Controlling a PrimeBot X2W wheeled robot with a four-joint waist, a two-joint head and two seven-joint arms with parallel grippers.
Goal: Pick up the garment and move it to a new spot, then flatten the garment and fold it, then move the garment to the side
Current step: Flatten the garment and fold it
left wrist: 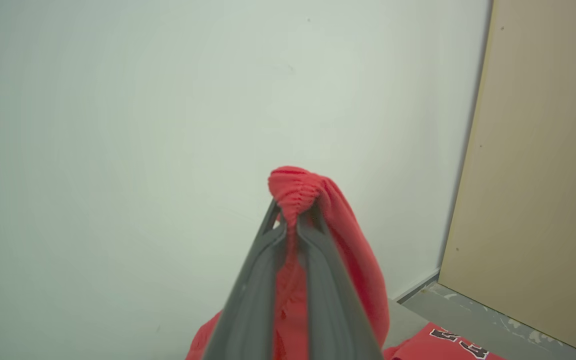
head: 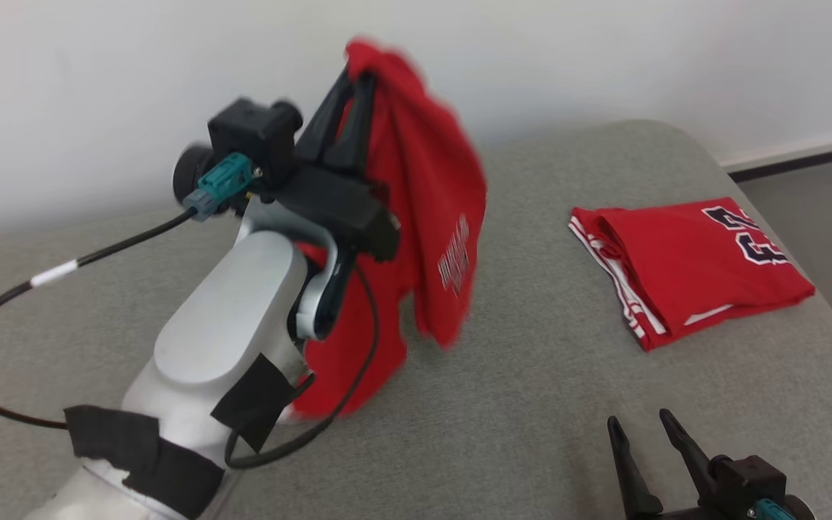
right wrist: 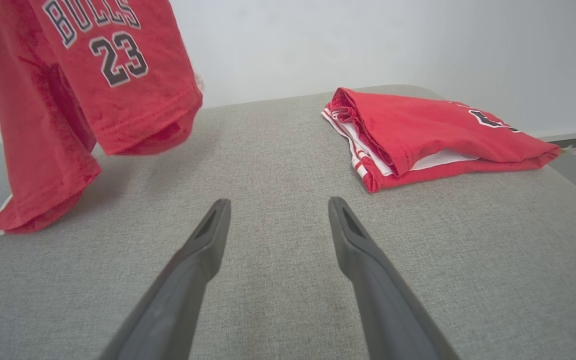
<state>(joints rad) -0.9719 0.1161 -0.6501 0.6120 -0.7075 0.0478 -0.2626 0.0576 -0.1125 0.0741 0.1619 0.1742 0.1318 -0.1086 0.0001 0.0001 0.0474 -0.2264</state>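
My left gripper is raised high and shut on a bunched edge of the red garment, a pair of shorts with lettering and the number 23. The cloth hangs down from the fingertips, and its lower end touches the grey cushion. In the left wrist view the red fabric is pinched between the two dark fingers. The right wrist view shows the hanging garment at upper left. My right gripper stands open low at the front right, over bare cushion.
A red jersey lies folded at the right of the cushion, also seen as the folded jersey ahead of my right fingers. A white wall runs behind. Floor and a beige door panel lie off the right end.
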